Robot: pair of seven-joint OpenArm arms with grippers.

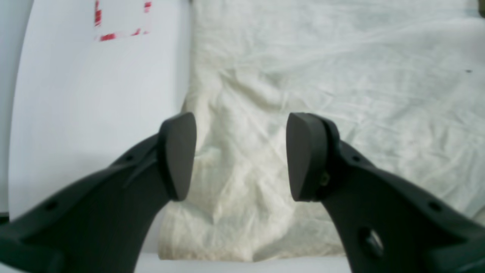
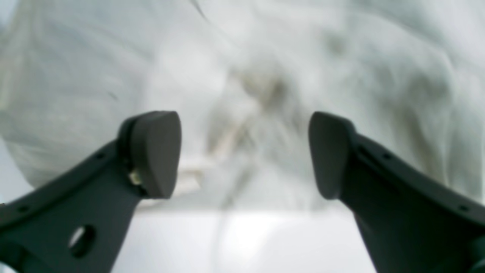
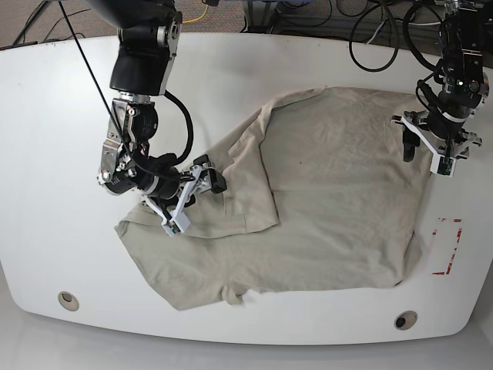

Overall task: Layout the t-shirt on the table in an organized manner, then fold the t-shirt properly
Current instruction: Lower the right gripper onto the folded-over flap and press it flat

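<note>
The beige t-shirt (image 3: 331,185) lies wrinkled on the white table (image 3: 62,92), with its left part folded over and bunched. My right gripper (image 3: 192,202) hovers open over that bunched left part. In the right wrist view the right gripper (image 2: 244,151) holds nothing, with the blurred t-shirt (image 2: 265,76) beneath and bare table (image 2: 246,239) near the bottom. My left gripper (image 3: 426,154) stands open at the shirt's right edge. In the left wrist view the left gripper (image 1: 240,151) is empty above the t-shirt (image 1: 322,76), just right of the cloth's edge and the bare table (image 1: 94,94).
A red tape rectangle (image 3: 447,247) marks the table right of the shirt, seen also as red tape (image 1: 121,22) in the left wrist view. Two grommet holes (image 3: 68,299) (image 3: 406,319) sit near the front edge. Cables (image 3: 370,38) run along the back.
</note>
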